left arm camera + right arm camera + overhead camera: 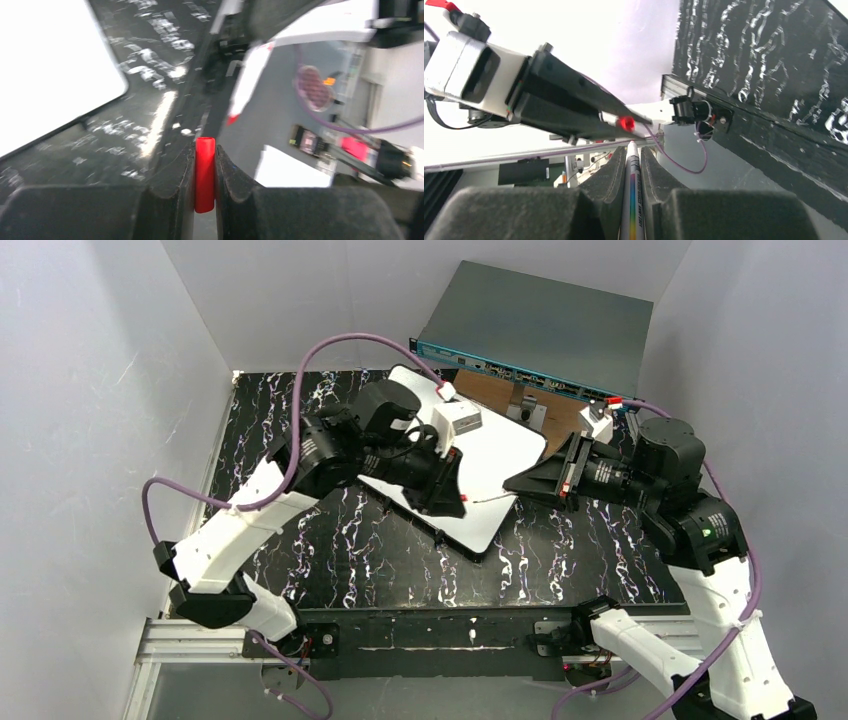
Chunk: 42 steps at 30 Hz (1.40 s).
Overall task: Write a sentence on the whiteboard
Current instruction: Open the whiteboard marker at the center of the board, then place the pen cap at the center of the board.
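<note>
White walls close in a black marbled bench (pixel 330 540). The whiteboard (pixel 505 445) lies flat and aslant on it, beneath both sets of fingers. The left fingers (pixel 175 175) are clamped on a red cap (pixel 205 170). The right fingers (pixel 610 172) are clamped on a marker (pixel 632 200), its tip aimed at that cap close ahead; whether they touch is unclear. The arms probably face each other so one holds the cap while the other holds the pen. No sentence shows on the visible board, so writing seems not yet begun.
</note>
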Each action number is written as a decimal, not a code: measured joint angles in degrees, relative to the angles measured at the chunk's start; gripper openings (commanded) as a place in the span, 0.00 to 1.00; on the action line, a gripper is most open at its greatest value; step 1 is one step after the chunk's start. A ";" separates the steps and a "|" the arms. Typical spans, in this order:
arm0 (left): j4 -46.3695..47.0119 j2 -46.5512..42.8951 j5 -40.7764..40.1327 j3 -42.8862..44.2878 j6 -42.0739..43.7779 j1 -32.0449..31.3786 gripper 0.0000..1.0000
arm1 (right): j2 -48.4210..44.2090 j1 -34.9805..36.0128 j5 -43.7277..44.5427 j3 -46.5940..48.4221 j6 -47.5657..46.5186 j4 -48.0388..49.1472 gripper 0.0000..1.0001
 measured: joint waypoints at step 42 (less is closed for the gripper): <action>23.80 -15.63 -21.53 -74.53 -23.21 46.82 0.16 | 2.62 -2.73 15.26 8.55 -12.39 -24.76 0.01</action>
